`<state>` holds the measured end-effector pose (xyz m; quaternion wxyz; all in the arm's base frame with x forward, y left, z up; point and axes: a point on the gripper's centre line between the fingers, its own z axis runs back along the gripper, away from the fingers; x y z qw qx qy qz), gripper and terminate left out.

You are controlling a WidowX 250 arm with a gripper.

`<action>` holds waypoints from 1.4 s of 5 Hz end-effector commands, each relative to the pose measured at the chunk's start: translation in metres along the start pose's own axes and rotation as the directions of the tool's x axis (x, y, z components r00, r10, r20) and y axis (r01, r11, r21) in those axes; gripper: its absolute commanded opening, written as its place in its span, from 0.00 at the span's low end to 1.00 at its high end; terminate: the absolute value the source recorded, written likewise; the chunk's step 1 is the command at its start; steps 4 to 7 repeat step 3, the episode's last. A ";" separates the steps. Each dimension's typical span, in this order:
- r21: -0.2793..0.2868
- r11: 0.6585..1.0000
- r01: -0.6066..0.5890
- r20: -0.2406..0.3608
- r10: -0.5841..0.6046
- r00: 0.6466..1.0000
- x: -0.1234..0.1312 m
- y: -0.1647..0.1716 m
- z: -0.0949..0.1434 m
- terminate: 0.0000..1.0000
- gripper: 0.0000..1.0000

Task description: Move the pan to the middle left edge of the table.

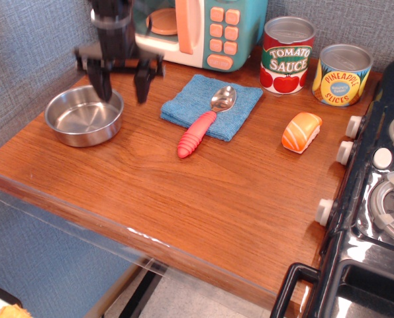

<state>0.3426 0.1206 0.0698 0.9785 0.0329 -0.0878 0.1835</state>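
On wood table (203,199), pan (84,116) nr left edge, hand (124,89) open above

Red can (287,55): "TOMATO SAUCE"; yellow can (342,74): "PINEAPPLE SLICES"

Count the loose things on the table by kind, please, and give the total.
Cans: 2, tomato sauce and pineapple
Pan: 1
Spoon: 1
Cloth: 1
Sushi: 1
Total: 6
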 end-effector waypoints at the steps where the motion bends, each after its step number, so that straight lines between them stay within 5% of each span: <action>1: -0.077 0.962 0.263 0.133 -0.252 0.959 -0.012 -0.031 0.058 0.00 1.00; 2: -0.088 0.946 0.312 0.039 -0.310 0.950 -0.011 -0.037 0.049 0.00 1.00; 3: -0.088 0.946 0.312 0.039 -0.310 0.950 -0.011 -0.037 0.049 1.00 1.00; 7: -0.088 0.946 0.312 0.039 -0.310 0.950 -0.011 -0.037 0.049 1.00 1.00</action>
